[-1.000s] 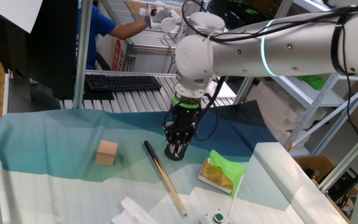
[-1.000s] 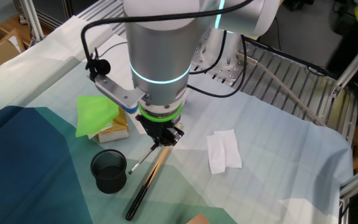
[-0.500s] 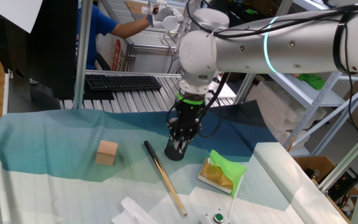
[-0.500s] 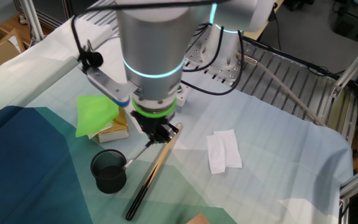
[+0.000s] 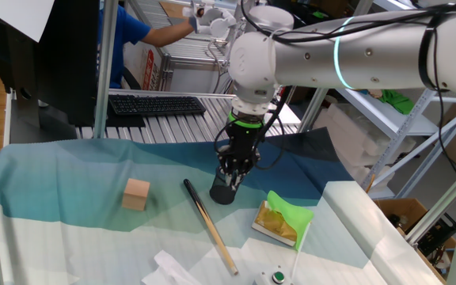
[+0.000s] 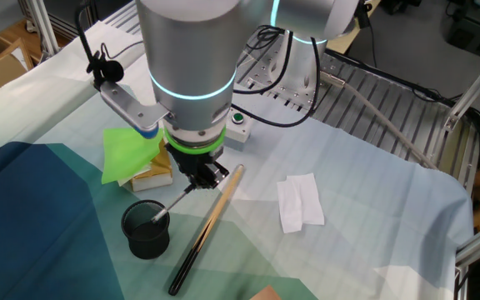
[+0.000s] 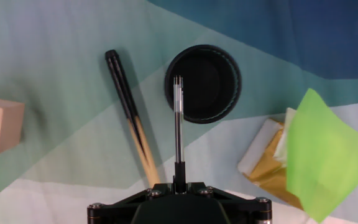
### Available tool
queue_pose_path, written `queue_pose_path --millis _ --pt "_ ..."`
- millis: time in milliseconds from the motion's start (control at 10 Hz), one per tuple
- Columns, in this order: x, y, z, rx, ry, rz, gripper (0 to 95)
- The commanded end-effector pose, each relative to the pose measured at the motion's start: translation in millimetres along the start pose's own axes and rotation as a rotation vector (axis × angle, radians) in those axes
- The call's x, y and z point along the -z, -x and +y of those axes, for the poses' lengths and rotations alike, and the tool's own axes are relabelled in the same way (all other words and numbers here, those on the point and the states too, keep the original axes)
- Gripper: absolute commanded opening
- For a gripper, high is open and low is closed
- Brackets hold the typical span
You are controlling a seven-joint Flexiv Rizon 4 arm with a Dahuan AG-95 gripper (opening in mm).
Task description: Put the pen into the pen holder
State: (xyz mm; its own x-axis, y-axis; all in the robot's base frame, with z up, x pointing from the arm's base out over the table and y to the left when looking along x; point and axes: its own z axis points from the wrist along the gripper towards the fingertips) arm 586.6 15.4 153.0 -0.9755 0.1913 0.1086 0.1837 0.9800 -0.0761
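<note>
My gripper (image 5: 235, 164) is shut on the pen (image 7: 178, 134), a slim black pen with a silvery tip that hangs down from the jaws. The pen holder (image 7: 202, 83) is a small black cup standing on the cloth. In the hand view the pen's tip lies over the left part of the cup's opening. In the other fixed view the pen (image 6: 167, 206) slants down from the gripper (image 6: 195, 180) with its tip at the rim of the holder (image 6: 145, 228). In one fixed view the gripper hides much of the holder (image 5: 222, 192).
A long tan wooden stick with a black end (image 7: 131, 119) lies left of the holder. A wooden cube (image 5: 136, 194) sits further left. A green and yellow pad (image 7: 314, 155) lies right of the holder. White paper (image 6: 299, 202) lies beyond. A green button box (image 6: 237, 124) lies behind the gripper.
My gripper has moved with the pen toward the holder, bringing the pen's tip from beside the stick to over the cup's opening. The stick and cube have not moved.
</note>
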Motion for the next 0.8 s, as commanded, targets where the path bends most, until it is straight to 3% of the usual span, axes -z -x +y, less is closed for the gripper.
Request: queue_pose_path --millis 100,400,700,800 --pt "2.6 3.0 -3.2 -0.001 -0.001 0.019 0.0" --pt "4.8 5.5 -7.8 -0.007 -0.002 0.047 0.0" --pt "6.7 8.3 -12.3 -0.021 -0.008 0.108 0.0" --pt "6.7 8.5 -12.5 -0.025 -0.011 0.147 0.0"
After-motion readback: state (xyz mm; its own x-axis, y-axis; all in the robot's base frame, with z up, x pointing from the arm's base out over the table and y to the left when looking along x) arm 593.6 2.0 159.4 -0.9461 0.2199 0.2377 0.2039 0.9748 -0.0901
